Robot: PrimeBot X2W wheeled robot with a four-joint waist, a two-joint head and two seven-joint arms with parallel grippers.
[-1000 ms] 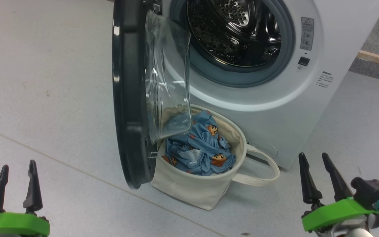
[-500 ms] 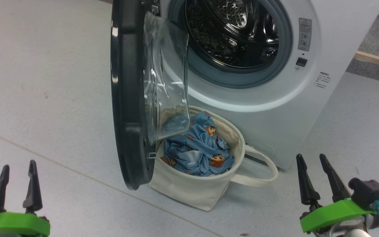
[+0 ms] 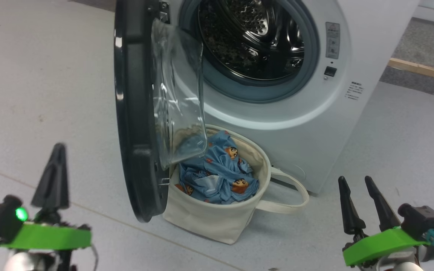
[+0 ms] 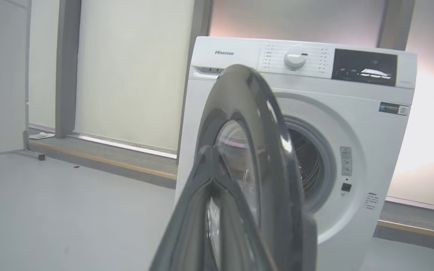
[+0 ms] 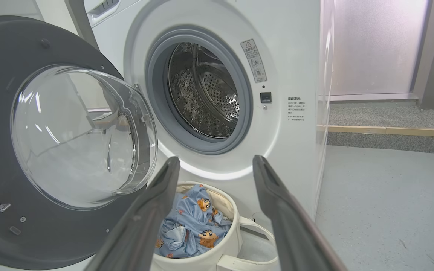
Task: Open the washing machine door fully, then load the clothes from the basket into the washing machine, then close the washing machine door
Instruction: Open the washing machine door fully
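In the lower left of the head view, the left claw (image 3: 58, 154) is pointing up the frame with its two dark fingers pressed together into one narrow blade. A green light (image 3: 22, 214) is glowing on the mount beside it. In the lower right, the right claw (image 3: 354, 184) is pointing up with its fingers spread wide, and the pale grey floor (image 3: 32, 75) is showing between them.

Just past the claws, in the lower centre, the basket (image 3: 209, 222) is sitting on the floor. One loop handle (image 3: 296, 192) is trailing out to its right. The clothes (image 3: 217, 173) are lying crumpled inside the basket, light blue with small orange-brown faces.

The washing machine door (image 3: 130, 113) is standing swung out left of centre, edge-on to the camera, with its lower end just beside the basket. Its clear glass bowl (image 3: 175, 94) is hanging over the basket's left rim.

Behind these, the washing machine (image 3: 315, 124) is filling the upper centre and right, with its grey rubber ring (image 3: 307, 60) and steel drum (image 3: 254, 37) exposed.

In the left wrist view, the joined fingers are rising from the bottom centre in front of the door's glossy black rim. In the right wrist view, the spread fingers are framing the basket and clothes at the bottom centre. The door is taking up the left of that view, and the drum is sitting in the upper centre.
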